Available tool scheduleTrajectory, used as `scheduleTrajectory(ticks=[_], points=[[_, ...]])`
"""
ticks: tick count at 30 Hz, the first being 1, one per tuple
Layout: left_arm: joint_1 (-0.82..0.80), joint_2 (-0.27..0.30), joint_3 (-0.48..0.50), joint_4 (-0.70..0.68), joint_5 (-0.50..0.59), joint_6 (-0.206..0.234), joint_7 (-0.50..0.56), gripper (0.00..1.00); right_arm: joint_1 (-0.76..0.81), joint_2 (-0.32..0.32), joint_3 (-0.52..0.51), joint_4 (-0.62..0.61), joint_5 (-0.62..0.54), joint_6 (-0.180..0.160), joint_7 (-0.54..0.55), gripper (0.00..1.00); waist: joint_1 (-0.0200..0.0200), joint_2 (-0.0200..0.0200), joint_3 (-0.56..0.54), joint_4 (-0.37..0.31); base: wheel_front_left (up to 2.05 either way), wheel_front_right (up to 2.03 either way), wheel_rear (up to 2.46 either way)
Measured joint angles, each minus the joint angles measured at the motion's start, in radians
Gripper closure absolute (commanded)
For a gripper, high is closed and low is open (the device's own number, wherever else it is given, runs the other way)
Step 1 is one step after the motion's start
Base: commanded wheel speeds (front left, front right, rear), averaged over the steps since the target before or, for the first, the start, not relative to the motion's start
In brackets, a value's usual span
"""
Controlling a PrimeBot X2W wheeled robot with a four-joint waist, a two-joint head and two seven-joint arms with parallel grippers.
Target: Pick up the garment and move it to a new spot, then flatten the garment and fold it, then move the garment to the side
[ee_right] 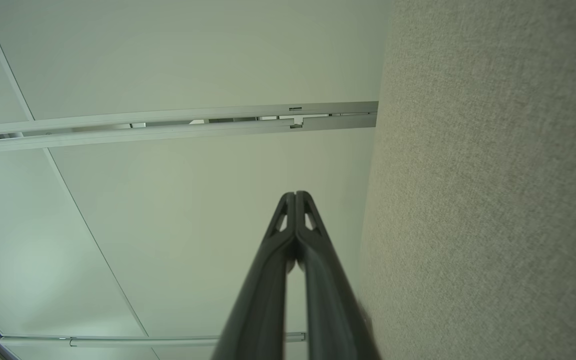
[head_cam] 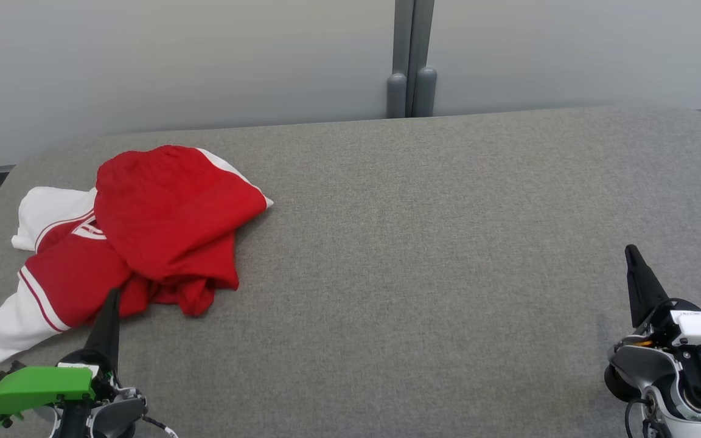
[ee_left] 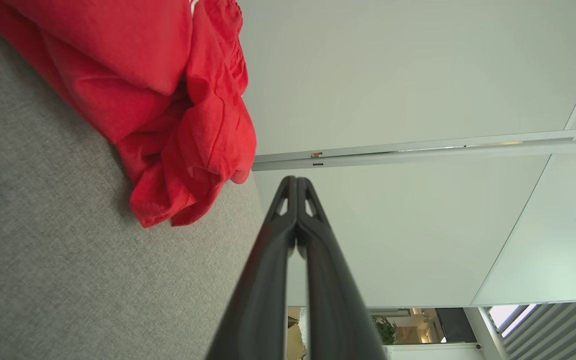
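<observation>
A crumpled red garment (head_cam: 156, 225) with white sleeves and trim lies bunched on the left part of the grey fabric table (head_cam: 423, 243). My left gripper (head_cam: 111, 298) sits at the lower left, its tip just in front of the garment's near edge, fingers pressed together and empty. In the left wrist view the red cloth (ee_left: 168, 115) lies up and to the left of the shut gripper (ee_left: 296, 179). My right gripper (head_cam: 631, 250) rests at the lower right, far from the garment. The right wrist view shows that gripper (ee_right: 295, 194) shut on nothing.
A pale wall with a grey vertical post (head_cam: 411, 61) stands behind the table's far edge. The table's rounded left edge runs close to the white sleeve (head_cam: 3, 328). Bare grey surface spans the middle and right of the table.
</observation>
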Motion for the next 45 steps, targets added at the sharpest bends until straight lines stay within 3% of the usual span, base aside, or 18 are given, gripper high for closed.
scheduleTrajectory(ticks=[39, 40, 45], points=[[0.0, 0.0, 0.0, 0.0, 0.0, 0.0, 0.0, 1.0, 0.0, 0.0, 0.0, 0.0, 0.0, 0.0, 0.0, 1.0, 0.0, 0.0, 0.0, 0.0, 0.0, 0.0, 0.0], [0.001, 0.0, 0.0, 0.002, 0.0, 0.0, 0.0, 0.0, 0.001, 0.001, 0.0, 0.002, 0.0, 0.0, 0.0, 0.0, 0.0, 0.0, 0.0, 0.0, 0.0, 0.0, 0.0], [0.043, -0.019, -0.001, 0.047, 0.0, 0.001, 0.0, 0.0, 0.048, 0.022, 0.006, 0.048, 0.0, -0.001, 0.0, 0.0, 0.0, 0.0001, 0.0, 0.0, 0.0, 0.0, 0.0]])
